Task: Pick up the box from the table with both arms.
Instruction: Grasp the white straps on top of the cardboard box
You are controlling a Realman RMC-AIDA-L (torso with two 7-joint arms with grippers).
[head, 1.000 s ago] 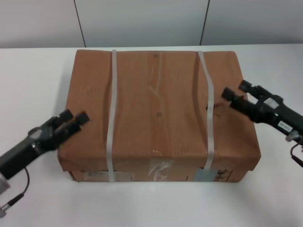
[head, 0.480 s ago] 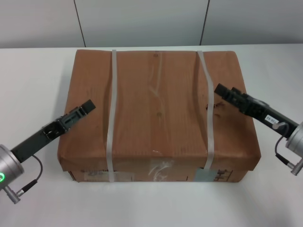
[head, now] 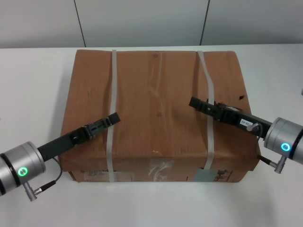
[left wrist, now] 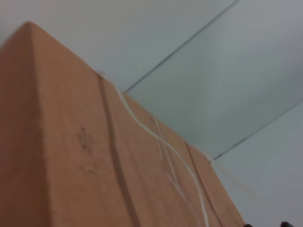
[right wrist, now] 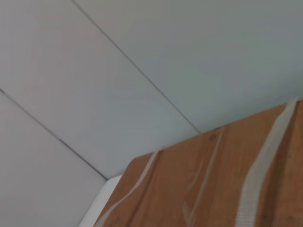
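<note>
The box (head: 156, 94) is a large flat brown carton with two whitish straps, lying in the middle of the white table (head: 33, 80). Its near side carries a grey label (head: 204, 176). My left gripper (head: 112, 118) reaches in from the near left and lies over the top face, its tip at the left strap. My right gripper (head: 194, 102) reaches in from the right, its tip just past the right strap. Both show edge-on. I cannot tell if they touch the carton. The box top also shows in the left wrist view (left wrist: 71, 156) and the right wrist view (right wrist: 213, 189).
A grey panelled wall (head: 142, 21) stands right behind the table's far edge. Bare table shows left, right and in front of the carton. Both silver wrists, the left wrist (head: 19, 168) and the right wrist (head: 284, 142), hang near the carton's front corners with cables below.
Both grippers have moved inward from the carton's side edges to over its top face. The wrists with green and blue lights have come further into view. The carton has not moved.
</note>
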